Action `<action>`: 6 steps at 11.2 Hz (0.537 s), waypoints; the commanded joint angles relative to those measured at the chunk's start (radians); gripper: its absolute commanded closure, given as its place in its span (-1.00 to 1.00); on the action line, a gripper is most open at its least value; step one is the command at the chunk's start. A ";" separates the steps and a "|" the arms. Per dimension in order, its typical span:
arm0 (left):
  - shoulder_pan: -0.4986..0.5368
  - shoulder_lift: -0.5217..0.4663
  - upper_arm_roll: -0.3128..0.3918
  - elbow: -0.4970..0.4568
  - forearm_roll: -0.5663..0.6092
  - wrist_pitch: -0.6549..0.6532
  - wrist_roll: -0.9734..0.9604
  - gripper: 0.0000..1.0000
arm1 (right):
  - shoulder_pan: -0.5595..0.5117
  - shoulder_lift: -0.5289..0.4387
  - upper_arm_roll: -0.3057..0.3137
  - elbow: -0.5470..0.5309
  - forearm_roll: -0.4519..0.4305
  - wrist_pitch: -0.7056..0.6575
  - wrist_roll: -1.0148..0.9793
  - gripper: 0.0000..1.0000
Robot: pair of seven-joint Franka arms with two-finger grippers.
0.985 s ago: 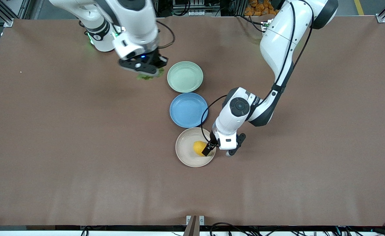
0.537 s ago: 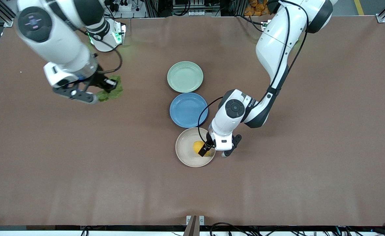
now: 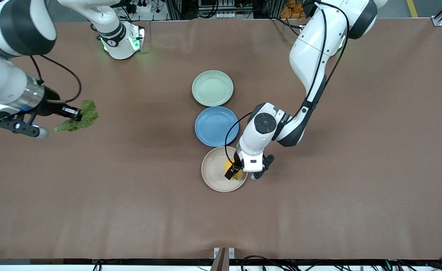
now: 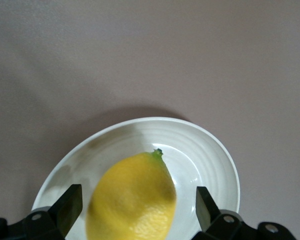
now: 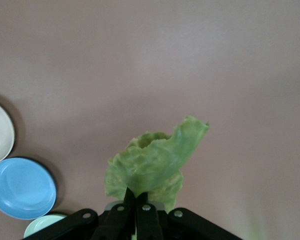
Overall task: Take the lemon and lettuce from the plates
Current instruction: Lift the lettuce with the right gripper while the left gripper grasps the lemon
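I see a brown surface [image 3: 130,195], with racks and cables along the arms' end. Lemon [image 4: 132,200] is bright yellow with a green tip, sitting in the beige plate [image 3: 213,180], the plate nearest the front camera. Left gripper [image 3: 233,174] is still above that plate, jaws wide, 1 finger on each side of the lemon (no contact visible). Right gripper [image 3: 72,113] hangs over bare surface at the right arm's end, jaws pinched on the lettuce [image 3: 80,119], a wrinkly green leaf. Blue plate [image 3: 216,126] sits between the beige and the pale green plate [image 3: 212,88]; both are well apart from the lettuce.
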 commanded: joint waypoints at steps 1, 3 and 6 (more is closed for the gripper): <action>-0.026 0.028 0.019 0.026 -0.003 0.024 -0.007 -1.00 | -0.013 0.035 -0.036 0.002 0.025 0.035 -0.050 1.00; -0.037 0.028 0.028 0.022 0.037 0.024 -0.007 0.42 | -0.031 0.068 -0.048 -0.004 0.025 0.058 -0.077 1.00; -0.037 0.023 0.028 0.019 0.040 0.023 -0.009 1.00 | -0.068 0.102 -0.066 -0.077 0.022 0.170 -0.150 1.00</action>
